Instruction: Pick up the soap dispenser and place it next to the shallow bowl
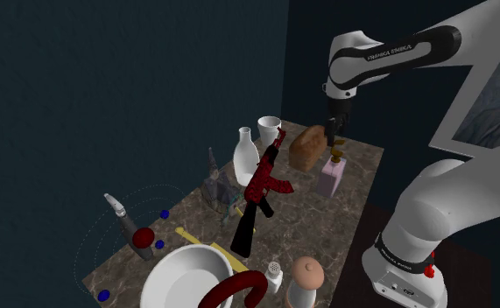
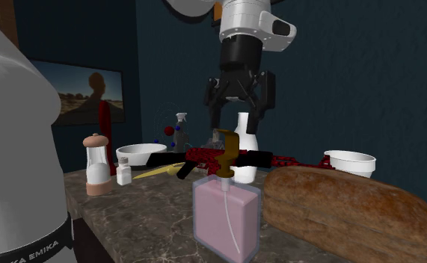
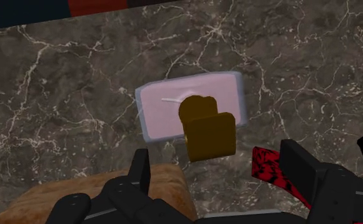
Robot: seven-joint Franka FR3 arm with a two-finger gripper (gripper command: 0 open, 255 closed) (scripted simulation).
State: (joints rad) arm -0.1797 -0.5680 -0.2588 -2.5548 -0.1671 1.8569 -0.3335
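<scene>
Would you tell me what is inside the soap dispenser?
Through the clear soap dispenser, pink liquid and a white tube show; the brown pump covers the tube's top.

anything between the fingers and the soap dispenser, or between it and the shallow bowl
Nothing visible stands between the open fingers and the soap dispenser; they hang just above it. Toward the shallow bowl, the red and black toy rifle lies across the table between the two, and a salt shaker stands near the bowl.
</scene>
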